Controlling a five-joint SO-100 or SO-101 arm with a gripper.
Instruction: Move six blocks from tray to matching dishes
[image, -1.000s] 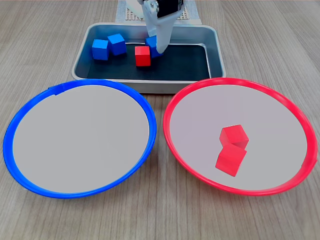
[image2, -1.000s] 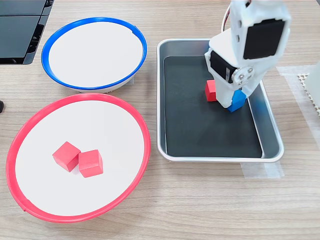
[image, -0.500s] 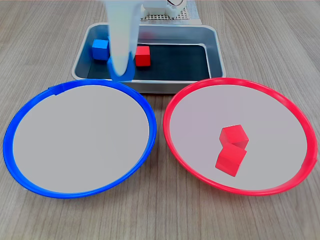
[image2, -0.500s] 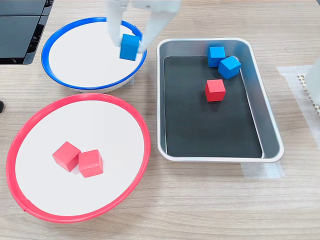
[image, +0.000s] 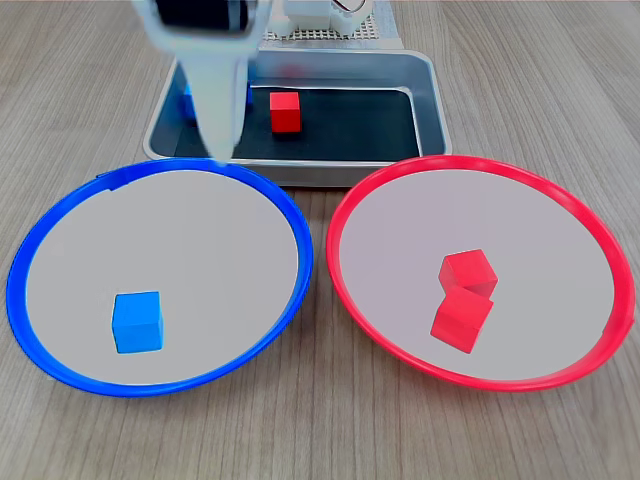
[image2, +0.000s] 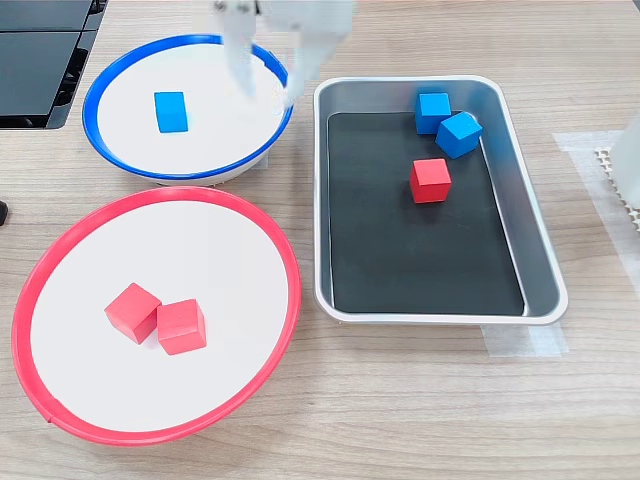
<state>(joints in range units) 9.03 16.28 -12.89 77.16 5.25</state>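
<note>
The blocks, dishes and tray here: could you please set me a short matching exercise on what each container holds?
Column one:
1. blue-rimmed dish
2. red-rimmed dish
3. tray
4. end effector

Column two:
A. two red blocks
B. one red block and two blue blocks
C. nothing, open
D. one blue block

Pairs: 1-D, 2-A, 3-B, 4-C

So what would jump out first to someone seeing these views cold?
Probably the two big plates: the blue-rimmed dish holds one blue block, and the red-rimmed dish holds two red blocks touching. Next, the tray with two blue blocks and one red, and the open, empty hand over the blue dish's edge.
</note>
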